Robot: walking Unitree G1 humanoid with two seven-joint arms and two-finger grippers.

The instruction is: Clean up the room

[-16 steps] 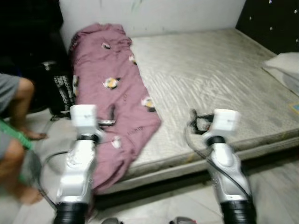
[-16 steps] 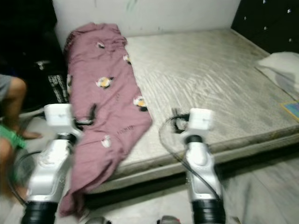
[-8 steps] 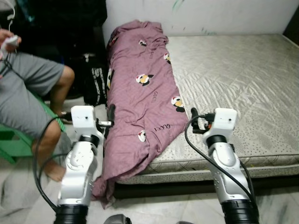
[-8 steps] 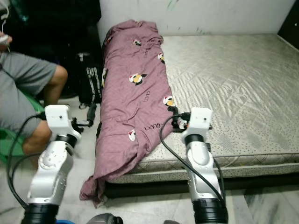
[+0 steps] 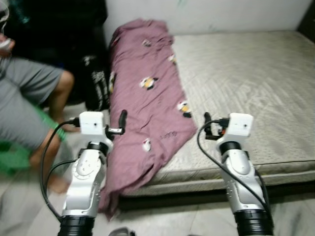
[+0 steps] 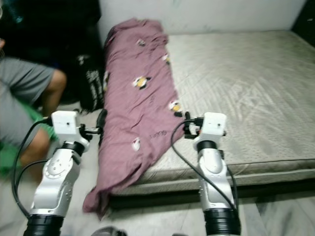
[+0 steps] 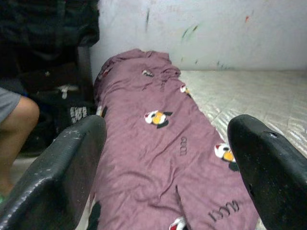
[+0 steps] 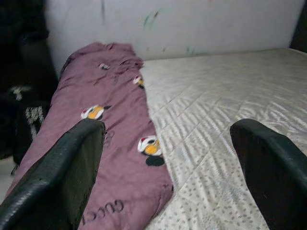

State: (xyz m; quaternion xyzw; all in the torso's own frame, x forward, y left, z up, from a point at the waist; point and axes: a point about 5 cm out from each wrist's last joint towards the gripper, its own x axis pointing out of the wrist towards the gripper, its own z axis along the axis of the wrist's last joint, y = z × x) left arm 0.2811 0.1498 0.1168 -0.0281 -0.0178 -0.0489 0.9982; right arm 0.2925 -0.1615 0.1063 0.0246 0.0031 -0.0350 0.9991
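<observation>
While both arms reach forward empty, a mauve blanket lies along the left edge of the mattress.

The blanket, printed with small cartoon figures and lettering, runs from the mattress's far end by the white wall to its near edge, where a corner spills over toward the tiled floor. The left gripper hangs above the blanket's near part, fingers spread wide with nothing between them. The right gripper hovers over the mattress just beside the blanket's right edge, its fingers likewise wide apart and empty. Left of the mattress a person in grey shorts sits near a dark bag.
</observation>
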